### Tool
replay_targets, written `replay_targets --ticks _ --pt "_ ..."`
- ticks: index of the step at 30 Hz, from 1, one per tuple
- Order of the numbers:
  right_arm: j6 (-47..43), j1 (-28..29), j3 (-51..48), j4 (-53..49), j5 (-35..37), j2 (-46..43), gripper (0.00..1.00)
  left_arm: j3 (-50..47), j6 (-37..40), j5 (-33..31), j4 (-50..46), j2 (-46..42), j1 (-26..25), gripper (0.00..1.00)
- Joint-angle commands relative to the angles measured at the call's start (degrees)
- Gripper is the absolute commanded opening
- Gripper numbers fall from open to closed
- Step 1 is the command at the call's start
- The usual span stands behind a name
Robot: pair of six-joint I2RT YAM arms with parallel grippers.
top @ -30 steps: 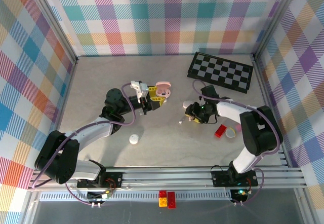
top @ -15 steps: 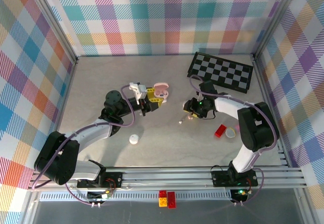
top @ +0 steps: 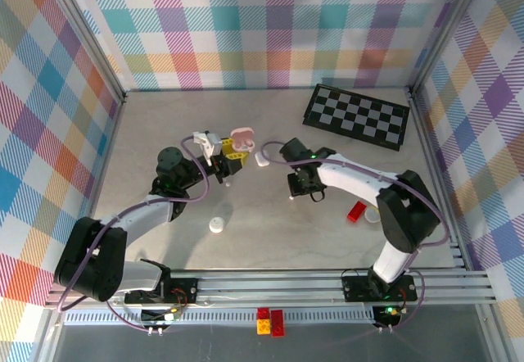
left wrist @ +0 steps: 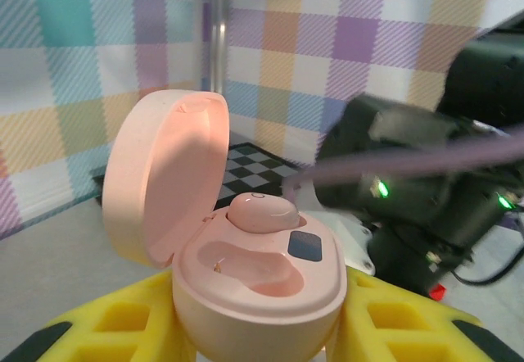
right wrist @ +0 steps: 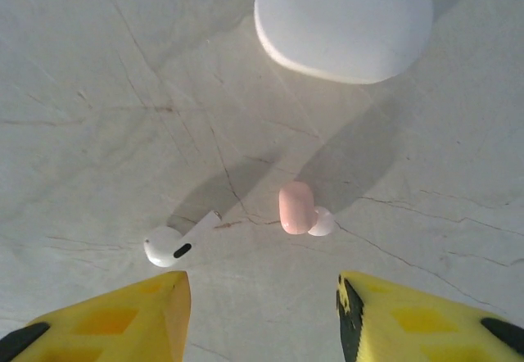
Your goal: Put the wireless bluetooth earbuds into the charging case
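right claw (right wrist: 262,290) spread, empty, just swung in from 3 o'clock | tiny pale-pink plastic earbud (right wrist: 296,209) lying on grey tabletop (right wrist: 82,92) at its 12, white stemmed plastic earbud (right wrist: 174,244) at 10 | left claw (left wrist: 260,329) pinching open pink pebble-shaped charging case (left wrist: 168,174), one pink bud (left wrist: 262,212) seated, other slot empty | so prob lining up for the pink one

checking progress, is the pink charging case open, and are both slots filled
Open, half full: the pink charging case has its lid raised, one pink earbud seated, the other slot empty.
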Motion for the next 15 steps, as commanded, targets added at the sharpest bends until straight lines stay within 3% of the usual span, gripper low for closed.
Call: replay_targets --ticks 1,15 --pt "-1.6 2.9 3.5 -8.0 11.7 5.2 0.50 -0.8 -0.6 0.1 3.5 -2.6 2.2 0.38" --pt "-2.1 5.9 9.1 -10.4 18.3 14.7 0.39 -1.5 -0.8 1.3 1.8 -5.0 5.6 0.38"
